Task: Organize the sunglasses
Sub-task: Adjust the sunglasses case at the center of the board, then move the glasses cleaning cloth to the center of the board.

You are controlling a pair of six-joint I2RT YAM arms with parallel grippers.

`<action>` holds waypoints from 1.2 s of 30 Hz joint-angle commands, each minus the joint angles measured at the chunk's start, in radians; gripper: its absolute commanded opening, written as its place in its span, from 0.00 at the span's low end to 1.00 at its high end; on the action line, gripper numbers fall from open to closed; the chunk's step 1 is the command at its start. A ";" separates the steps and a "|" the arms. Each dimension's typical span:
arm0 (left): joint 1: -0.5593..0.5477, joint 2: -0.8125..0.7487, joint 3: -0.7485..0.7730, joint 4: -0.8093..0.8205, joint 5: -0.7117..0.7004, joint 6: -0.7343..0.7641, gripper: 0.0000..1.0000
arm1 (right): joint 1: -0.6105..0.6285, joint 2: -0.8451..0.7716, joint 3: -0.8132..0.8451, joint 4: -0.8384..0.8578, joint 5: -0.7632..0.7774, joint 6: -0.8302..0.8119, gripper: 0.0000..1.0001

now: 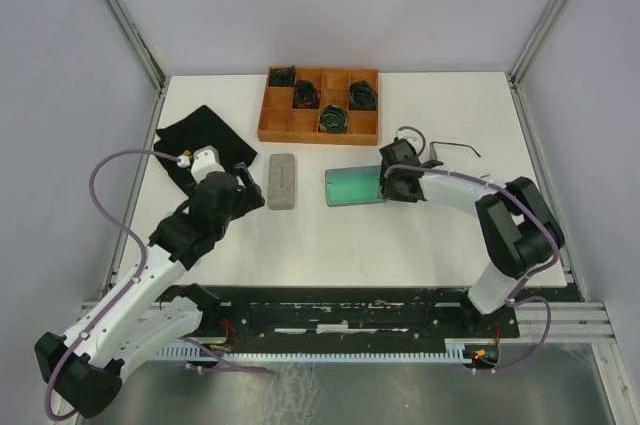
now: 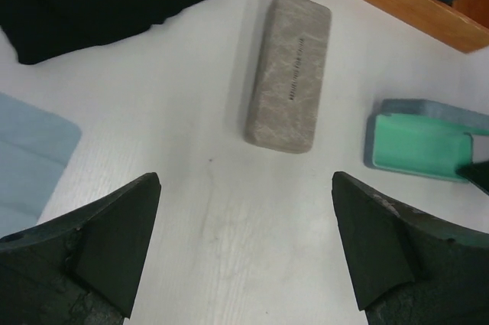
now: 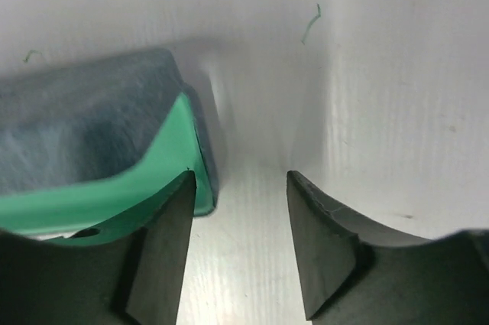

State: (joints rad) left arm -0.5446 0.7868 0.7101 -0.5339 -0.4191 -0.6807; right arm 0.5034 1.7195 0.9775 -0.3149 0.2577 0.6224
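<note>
A pair of sunglasses (image 1: 455, 149) is lying uncased near the right edge of the worktop (image 1: 430, 235), with the left end effector (image 2: 244, 181) gaping wide and the right end effector (image 3: 241, 180) half-open and empty.

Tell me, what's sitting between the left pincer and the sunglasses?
In the top view, from the left pincer: the grey case, then the open green case, then the right pincer, just before the sunglasses.
</note>
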 commanded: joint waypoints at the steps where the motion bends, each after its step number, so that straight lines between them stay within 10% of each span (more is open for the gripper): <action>1: 0.005 0.012 0.102 -0.213 -0.333 -0.210 0.99 | -0.003 -0.145 -0.046 0.021 0.025 0.010 0.63; 13: 0.067 0.216 0.086 -0.276 -0.625 -0.506 0.96 | -0.001 -0.507 -0.132 -0.123 -0.122 -0.014 0.67; 25: 0.440 0.550 -0.022 0.097 -0.335 -0.336 0.86 | 0.001 -0.609 -0.134 -0.254 -0.166 -0.059 0.69; 36: 0.524 0.832 0.045 0.150 -0.175 -0.329 0.80 | 0.002 -0.598 -0.157 -0.222 -0.191 -0.035 0.69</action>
State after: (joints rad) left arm -0.0483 1.5532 0.7433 -0.4042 -0.6819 -1.0378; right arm 0.5030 1.1275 0.8249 -0.5610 0.0689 0.5800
